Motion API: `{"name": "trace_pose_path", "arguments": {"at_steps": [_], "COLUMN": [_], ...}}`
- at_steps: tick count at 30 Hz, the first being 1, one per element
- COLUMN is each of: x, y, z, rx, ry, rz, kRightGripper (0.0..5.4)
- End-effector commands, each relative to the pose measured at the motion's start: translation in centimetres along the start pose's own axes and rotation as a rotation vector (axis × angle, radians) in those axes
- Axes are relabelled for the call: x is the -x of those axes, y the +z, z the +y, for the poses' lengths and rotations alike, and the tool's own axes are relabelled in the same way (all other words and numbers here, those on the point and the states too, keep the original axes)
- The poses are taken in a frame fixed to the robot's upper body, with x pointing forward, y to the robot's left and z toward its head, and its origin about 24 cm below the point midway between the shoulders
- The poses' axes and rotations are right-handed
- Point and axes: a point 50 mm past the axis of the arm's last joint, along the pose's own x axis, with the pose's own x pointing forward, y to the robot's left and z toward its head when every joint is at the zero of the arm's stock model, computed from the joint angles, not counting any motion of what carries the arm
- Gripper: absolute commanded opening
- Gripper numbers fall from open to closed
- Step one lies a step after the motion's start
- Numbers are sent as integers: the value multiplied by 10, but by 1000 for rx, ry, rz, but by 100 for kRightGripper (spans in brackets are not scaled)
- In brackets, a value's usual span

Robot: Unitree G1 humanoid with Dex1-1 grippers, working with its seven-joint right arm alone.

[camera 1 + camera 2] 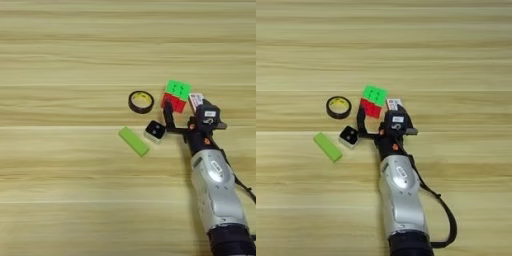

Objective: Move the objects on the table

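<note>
A puzzle cube [177,95] with a green top and a red front stands right of centre on the table [60,190]. My right gripper [183,115] sits just in front of it and is open. Its left black finger [168,113] points up at the cube's lower left corner, while the other finger is mostly hidden under the wrist housing. A small white cube with a black face [155,131] lies just left of that finger. Further left lies a flat light-green block [133,141], set at a slant.
A black tape ring [141,101] lies left of the puzzle cube. A red-and-white card [196,100] lies flat at the cube's right side, partly under my wrist. My silver forearm [217,190] comes in from the bottom right.
</note>
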Motion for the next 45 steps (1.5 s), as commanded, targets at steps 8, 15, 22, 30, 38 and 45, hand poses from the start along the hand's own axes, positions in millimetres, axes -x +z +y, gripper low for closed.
{"name": "trace_pose_path", "arguments": {"at_steps": [8,15,22,30,38,45], "x": [-1,-4,-11,-28,-46,-59], "y": [17,20,22,25,26,25], "z": [-3,1,6,5,5,10], "rx": [29,37,55,91,115,143], "ry": [-1,30,76,104,135,175], "rz": [-95,-108,-106,-92,-69,-57], "kRightGripper": [540,540,540,540,540,540]}}
